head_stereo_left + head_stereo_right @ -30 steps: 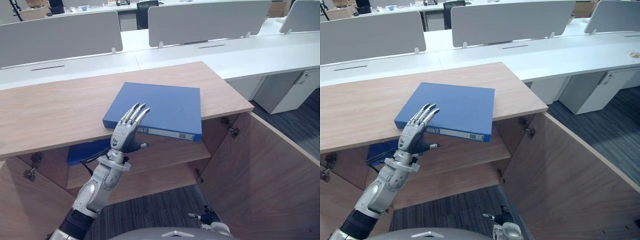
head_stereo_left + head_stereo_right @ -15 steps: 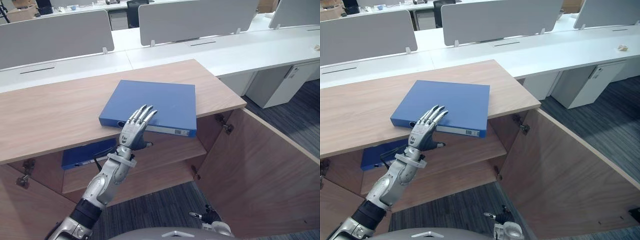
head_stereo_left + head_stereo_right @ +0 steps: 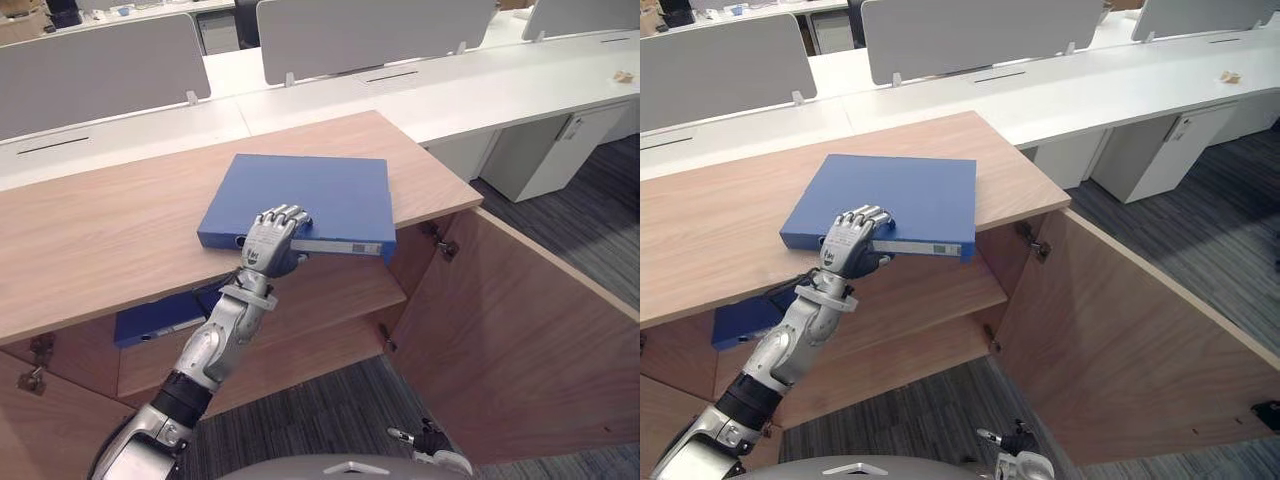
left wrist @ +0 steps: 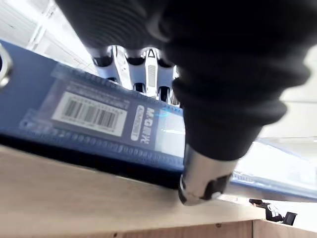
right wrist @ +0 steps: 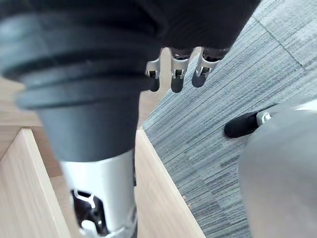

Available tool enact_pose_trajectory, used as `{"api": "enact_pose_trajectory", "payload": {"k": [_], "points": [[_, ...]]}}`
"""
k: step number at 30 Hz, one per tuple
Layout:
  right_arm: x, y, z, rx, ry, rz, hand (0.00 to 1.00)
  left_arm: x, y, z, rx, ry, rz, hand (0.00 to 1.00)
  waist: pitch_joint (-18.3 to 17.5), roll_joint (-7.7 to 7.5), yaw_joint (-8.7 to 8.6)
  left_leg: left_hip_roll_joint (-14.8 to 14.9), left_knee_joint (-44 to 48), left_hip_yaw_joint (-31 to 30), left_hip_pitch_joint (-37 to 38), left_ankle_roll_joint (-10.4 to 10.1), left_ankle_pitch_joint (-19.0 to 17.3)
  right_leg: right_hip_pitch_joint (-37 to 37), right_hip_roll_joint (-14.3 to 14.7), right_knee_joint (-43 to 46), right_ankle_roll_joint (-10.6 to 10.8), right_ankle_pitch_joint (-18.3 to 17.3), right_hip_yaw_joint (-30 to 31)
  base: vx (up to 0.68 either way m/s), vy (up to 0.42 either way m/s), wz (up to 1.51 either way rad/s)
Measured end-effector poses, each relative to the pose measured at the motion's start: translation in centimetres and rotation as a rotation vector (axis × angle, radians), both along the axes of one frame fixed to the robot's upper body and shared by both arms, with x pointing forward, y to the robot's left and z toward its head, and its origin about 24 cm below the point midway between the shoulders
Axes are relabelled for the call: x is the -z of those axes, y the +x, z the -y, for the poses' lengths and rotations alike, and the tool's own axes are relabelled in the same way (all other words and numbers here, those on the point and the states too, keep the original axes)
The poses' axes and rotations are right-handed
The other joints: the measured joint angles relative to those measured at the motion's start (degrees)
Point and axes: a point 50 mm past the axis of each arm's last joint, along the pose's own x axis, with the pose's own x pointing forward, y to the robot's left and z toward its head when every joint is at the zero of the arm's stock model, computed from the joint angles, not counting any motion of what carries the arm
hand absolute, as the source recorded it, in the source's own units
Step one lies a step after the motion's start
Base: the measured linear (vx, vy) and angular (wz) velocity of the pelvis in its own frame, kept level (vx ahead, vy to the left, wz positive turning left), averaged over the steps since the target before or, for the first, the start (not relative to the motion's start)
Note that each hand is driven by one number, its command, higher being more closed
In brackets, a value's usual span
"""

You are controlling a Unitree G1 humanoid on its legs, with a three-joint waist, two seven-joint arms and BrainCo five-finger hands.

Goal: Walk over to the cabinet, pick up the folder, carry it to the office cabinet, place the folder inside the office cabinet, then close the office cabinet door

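Left eye view: flat blue folder [image 3: 330, 190] lying on the light wooden cabinet top [image 3: 100, 240], toward its 3 o'clock end. Left robot hand [image 3: 270, 238] clasps the folder's 6 o'clock edge, fingers curled over it. Right robot hand [image 5: 174, 69] hangs low at 5 o'clock, fingers relaxed.

Looks like an open-plan office. Shows long rows of white desks [image 3: 500, 90] running side by side, split by grey divider screens [image 3: 375, 35] standing along their back edges, with cable slots [image 3: 390, 75] cut into the tops. Has a white drawer unit [image 3: 545, 150] tucked under one desk and grey striped carpet [image 3: 590, 230] underfoot. Holds, up close, a low wooden cabinet [image 3: 100, 230] with its door [image 3: 520, 340] swung open, a blue folder [image 3: 330, 190] lying on top and a second folder [image 3: 155, 322] lying on the shelf [image 3: 340, 295] inside.
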Motion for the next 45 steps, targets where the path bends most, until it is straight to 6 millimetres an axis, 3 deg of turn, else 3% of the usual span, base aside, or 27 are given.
{"api": "enact_pose_trajectory", "payload": {"k": [13,24,27,34,40,45], "points": [[0.1,-0.9,0.4,0.038,-0.014,-0.02,0.0,-0.8,-0.1,0.2,0.021,-0.045,0.032,1.0,-0.02,-0.02,-0.79,0.19,0.01,0.01,0.33,-0.09,-0.06,0.38,0.2,0.0,-0.08,0.06,-0.01,-0.03,-0.052,0.0],[0.1,-0.8,0.2,0.007,-0.031,-0.029,0.0,-1.4,-3.3,0.5,0.119,-0.238,0.024,1.0,0.3,-0.76,-0.57,0.17,-0.01,0.02,1.23,-0.02,-0.19,1.3,0.16,-0.02,-0.23,0.04,-0.04,-0.04,-0.05,0.0],[0.2,-0.9,0.3,0.004,-0.036,-0.034,0.0,-2.3,-4.2,0.7,0.149,-0.316,0.04,1.0,0.21,-0.65,0.63,0.29,0.01,1.36,1.2,-0.11,-0.25,0.26,0.32,0.49,-0.05,0.13,1.64,-0.03,-0.039,-0.18],[0.1,-0.5,-0.4,-0.047,-0.037,-0.021,0.0,-4.5,-5.9,0.5,0.193,-0.5,0.107,1.0,-0.07,-0.81,0.94,0.31,0.01,2.22,1.11,-0.07,-0.22,-1.18,0.48,2.23,0.2,-0.11,3.08,-0.05,-0.041,-0.1],[-2.1,3.0,-2.6,-0.13,-0.016,0.195,0.0,-6.2,-7.4,-0.9,0.164,-0.654,0.195,1.0,-0.11,-0.8,2.12,0.14,0.0,2.71,0.78,0.26,0.01,-2.73,0.6,4.06,0.5,-0.43,4.08,-0.07,-0.044,-0.05],[-7.1,8.1,-5.6,-0.128,0.055,0.552,0.0,-7.8,-8.3,-2.3,0.113,-0.728,0.314,1.0,-0.12,-0.86,2.21,-0.04,-0.05,1.93,0.49,0.42,0.16,-2.77,0.45,4.25,0.62,-0.49,3.5,-0.05,-0.042,0.08]]}}
